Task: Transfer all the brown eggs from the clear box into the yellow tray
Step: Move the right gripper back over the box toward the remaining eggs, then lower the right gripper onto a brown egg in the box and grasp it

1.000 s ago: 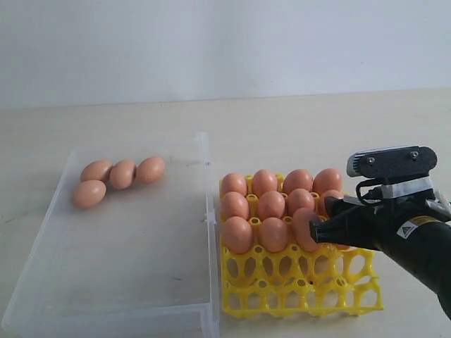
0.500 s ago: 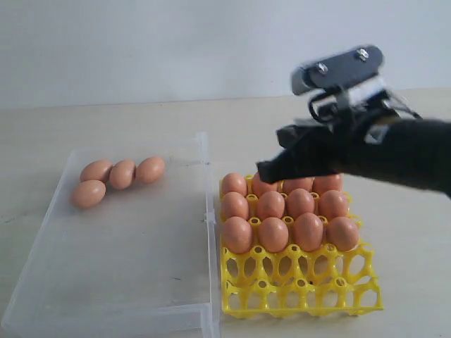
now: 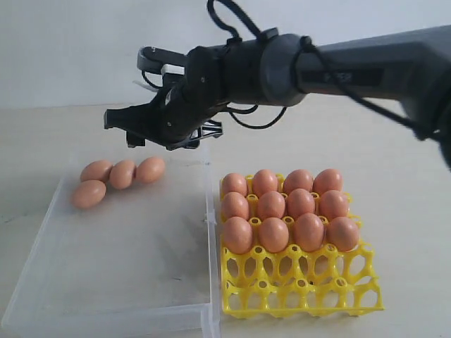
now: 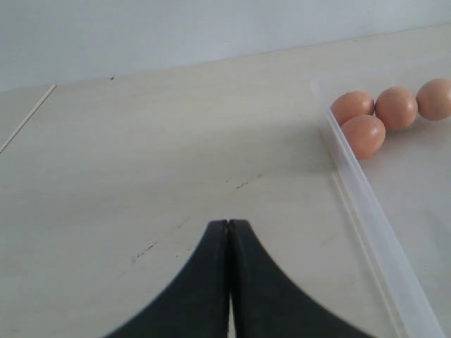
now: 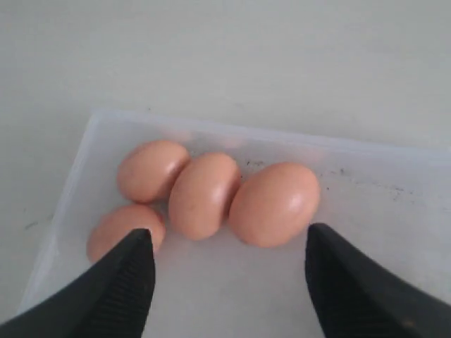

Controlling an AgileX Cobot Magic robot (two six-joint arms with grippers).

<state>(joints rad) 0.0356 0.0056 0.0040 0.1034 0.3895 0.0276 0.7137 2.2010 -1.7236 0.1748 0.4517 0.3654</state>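
Brown eggs (image 3: 122,174): four lie in the clear box (image 3: 134,246), bunched in its far-left corner as the exterior view has it. Three sit in a row, touching, and the fourth rests against the row's left end, close to the box wall. The rest of the box floor is bare.

Twelve more eggs (image 3: 285,204) sit in the yellow tray (image 3: 303,282), filling the three far rows of four. The near cups are unfilled. The tray stands just beside the box's right wall on the pale worktop (image 3: 409,211).

My right gripper (image 3: 121,130) hangs above the far-left part of the box, over the four eggs and clear of them. Its jaws stand wide apart, gripping nothing. In the right wrist view the cluster lies between the two fingertips. My right arm (image 3: 352,63) reaches across from the right, passing above the far side of the tray.

My left gripper (image 4: 227,225) has its jaws pressed together, empty, over bare worktop outside the box's wall. The eggs lie beyond that wall.
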